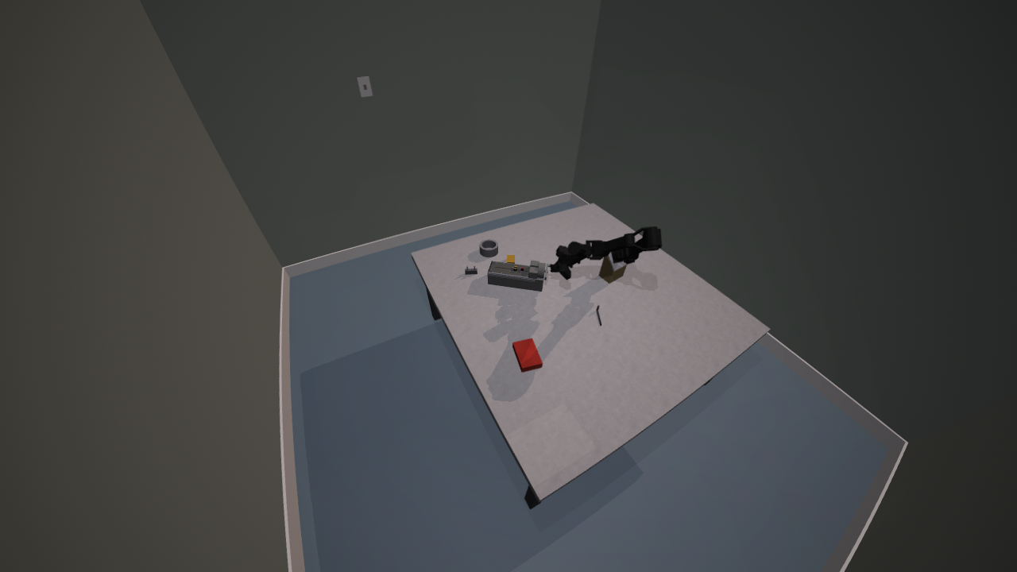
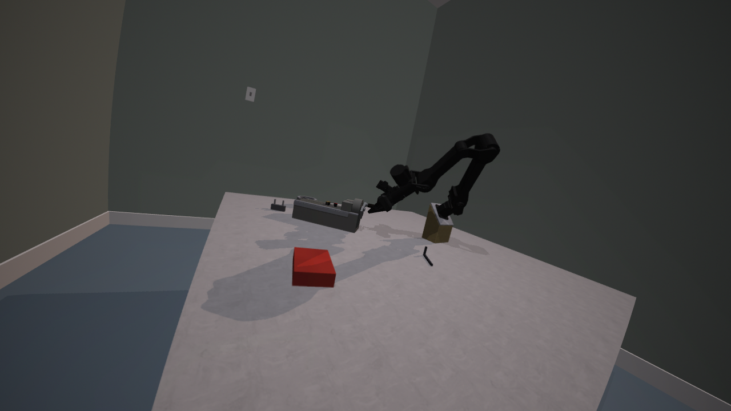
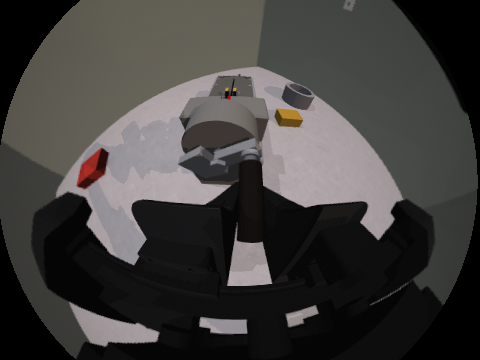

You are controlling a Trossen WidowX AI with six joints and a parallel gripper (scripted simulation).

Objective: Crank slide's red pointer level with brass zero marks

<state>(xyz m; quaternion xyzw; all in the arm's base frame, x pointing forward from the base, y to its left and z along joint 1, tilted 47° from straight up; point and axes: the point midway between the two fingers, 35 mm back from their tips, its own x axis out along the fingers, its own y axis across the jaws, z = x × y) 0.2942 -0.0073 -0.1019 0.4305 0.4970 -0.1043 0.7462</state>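
From here, the black end effector (image 1: 554,268) (image 2: 372,208) (image 3: 246,187) grips the crank's dark cylindrical handle (image 3: 250,200) at the end of the grey boxy machine (image 1: 515,278) (image 2: 325,214) (image 3: 223,116) on the surface. The small red pointer (image 1: 522,269) (image 2: 335,205) (image 3: 229,98) appears short of the brass zero marks (image 1: 515,268) (image 2: 327,203) (image 3: 230,91); more cranking, then release, seemingly remain.

Top shows the whole table (image 1: 639,341) (image 2: 409,327), exterior all but its near end; wrist looks machineward.

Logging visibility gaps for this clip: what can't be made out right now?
- Far end of the handle: top and exterior views, lost against the dark gripper.
- Exact offset of the red pointer from the brass marks: too small in every view.
- Yellow block: exterior view, not visible, apparently behind the machine.
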